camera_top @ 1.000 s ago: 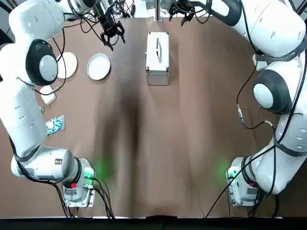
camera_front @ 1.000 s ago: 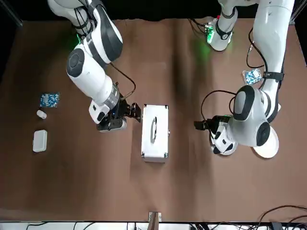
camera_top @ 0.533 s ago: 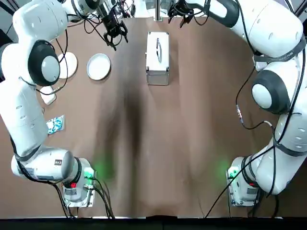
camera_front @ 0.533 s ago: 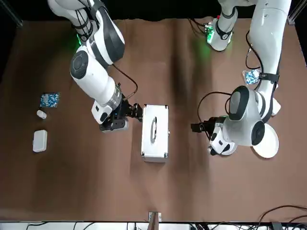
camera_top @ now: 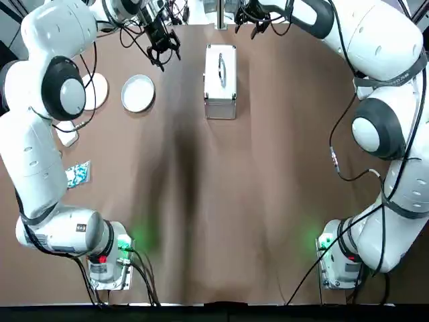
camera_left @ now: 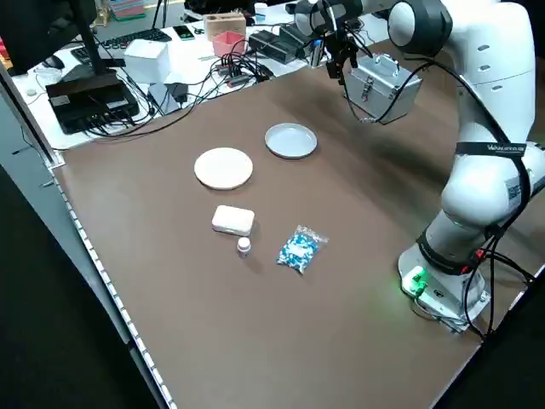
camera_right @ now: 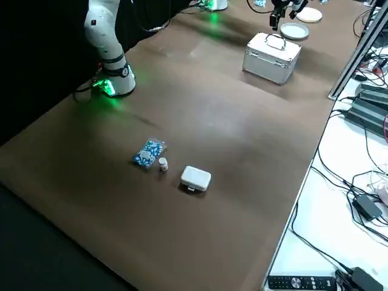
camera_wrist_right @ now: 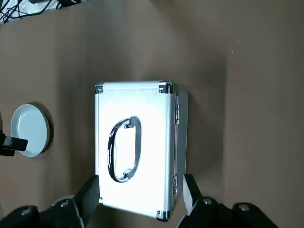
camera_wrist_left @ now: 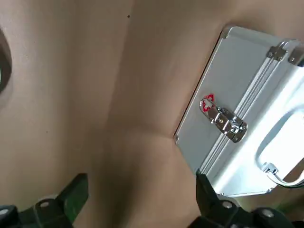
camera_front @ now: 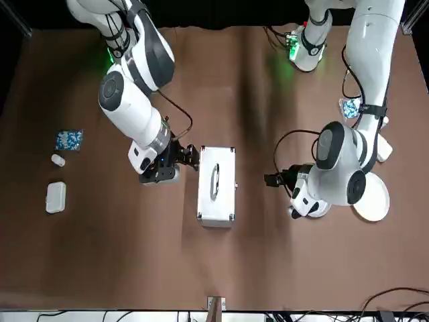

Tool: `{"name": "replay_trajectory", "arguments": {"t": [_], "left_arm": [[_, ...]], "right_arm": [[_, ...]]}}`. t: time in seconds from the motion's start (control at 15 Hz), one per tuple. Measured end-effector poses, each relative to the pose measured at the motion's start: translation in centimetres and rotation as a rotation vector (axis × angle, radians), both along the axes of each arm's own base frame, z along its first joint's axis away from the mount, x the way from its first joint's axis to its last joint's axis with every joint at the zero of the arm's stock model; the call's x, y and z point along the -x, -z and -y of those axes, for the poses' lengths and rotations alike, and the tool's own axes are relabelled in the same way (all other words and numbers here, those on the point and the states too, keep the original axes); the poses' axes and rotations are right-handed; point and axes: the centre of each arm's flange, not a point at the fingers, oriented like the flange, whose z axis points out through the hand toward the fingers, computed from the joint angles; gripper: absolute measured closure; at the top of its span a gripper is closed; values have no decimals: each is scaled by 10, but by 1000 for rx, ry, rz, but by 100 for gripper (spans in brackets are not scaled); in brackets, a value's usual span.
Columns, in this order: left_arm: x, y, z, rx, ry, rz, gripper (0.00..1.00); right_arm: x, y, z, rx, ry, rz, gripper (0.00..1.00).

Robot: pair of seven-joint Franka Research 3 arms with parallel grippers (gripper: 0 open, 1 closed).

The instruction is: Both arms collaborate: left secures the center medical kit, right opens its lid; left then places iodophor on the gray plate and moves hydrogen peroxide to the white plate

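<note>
"Kit, where is it now?"

"The medical kit (camera_top: 220, 82) stands on the surface (camera_top: 268, 188), in the middle part and toward the side far from the robot's bases. Its lid (camera_front: 216, 178) is closed, with the handle (camera_wrist_right: 124, 149) on top. In the left wrist view, a metal latch (camera_wrist_left: 224, 118) is at the seam."

"And the left tool (camera_wrist_left: 142, 197)?"

"It is at the left of the kit and apart from it. Its two fingers are wide open, and it has nothing between them."

"The right tool (camera_wrist_right: 140, 197) is also open?"

"Yes, the opening is wide, and it grips nothing. It is near the kit, at the robot's right side of it. If it touches the case, I cannot tell."

"Please, the plates?"

"Both lie to the left of the kit. The gray plate (camera_left: 291, 141) with raised rim is the nearer one, and the white plate (camera_left: 223, 169) is farther to the left; they do not touch."

"What else is on the left?"

"One white rounded box (camera_left: 232, 220), one small white bottle (camera_left: 244, 247) upright just beside it, and a blue-and-white packet (camera_left: 301, 249). Similar box (camera_right: 196, 178), bottle (camera_right: 163, 163) and packet (camera_right: 149, 153) are at the robot's right. Which bottle is hydrogen peroxide, I cannot tell."
</note>
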Motion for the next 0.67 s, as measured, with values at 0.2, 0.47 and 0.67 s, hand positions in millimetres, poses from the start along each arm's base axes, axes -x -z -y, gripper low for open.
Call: {"name": "replay_trajectory", "arguments": {"t": [0.2,0.47,0.67], "left_arm": [[0,-1,0,0,0,2,0],[0,0,0,0,-1,1,0],[-1,1,0,0,-1,1,0]], "right_arm": [[0,0,0,0,4,-1,20],[-3,2,-1,-10,29,9,20],[-7,7,-2,-18,50,20,20]]}}
